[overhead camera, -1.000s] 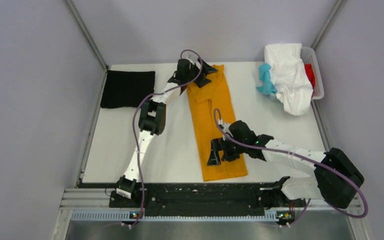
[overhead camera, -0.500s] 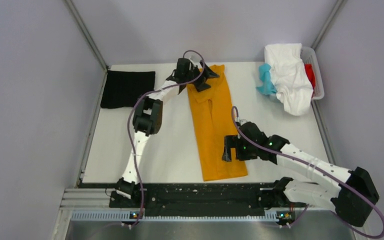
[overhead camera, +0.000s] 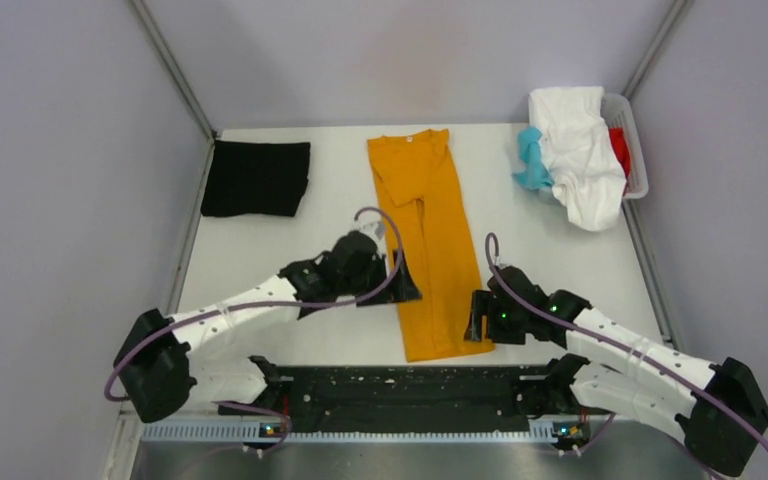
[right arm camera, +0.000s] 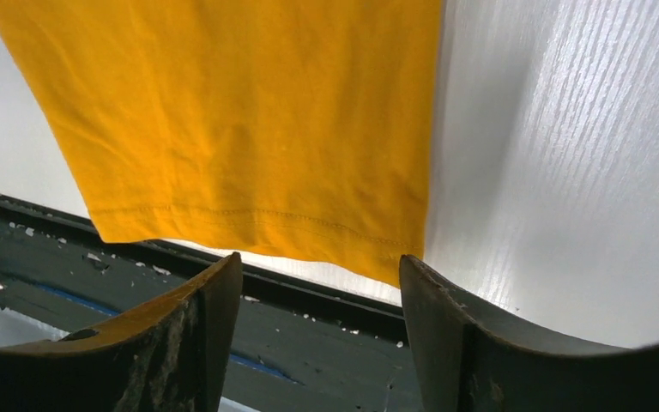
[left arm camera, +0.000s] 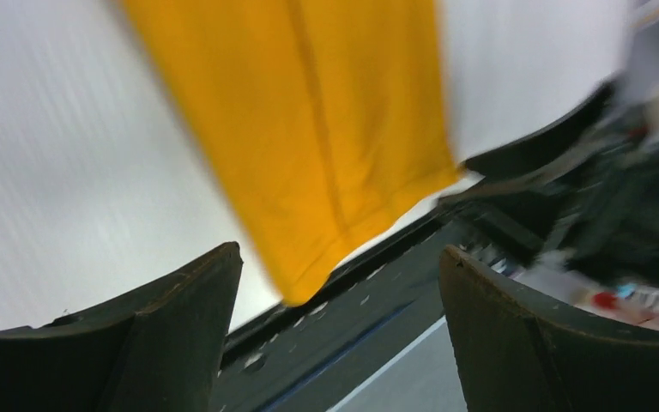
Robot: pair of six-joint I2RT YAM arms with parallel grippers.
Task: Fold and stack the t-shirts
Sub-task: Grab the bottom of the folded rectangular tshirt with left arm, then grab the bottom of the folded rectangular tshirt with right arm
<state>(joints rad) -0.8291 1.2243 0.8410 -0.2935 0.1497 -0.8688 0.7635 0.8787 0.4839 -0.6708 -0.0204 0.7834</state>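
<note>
At the far left lies the folded black shirt point(overhead camera: 255, 178), well apart from us. Our left gripper point(overhead camera: 398, 287) hangs just left of the orange shirt point(overhead camera: 425, 240), its jaws wide and empty. The shirt is a long strip running from far to near down the middle of the table point(overhead camera: 260, 270). Its hem is at the near edge. Our right gripper point(right arm camera: 322, 262), also open and empty, sits just right of the hem's corner, and we judge it the nearer. The other shirts point(overhead camera: 585, 160) are heaped in the basket point(overhead camera: 640, 150) at far right.
</note>
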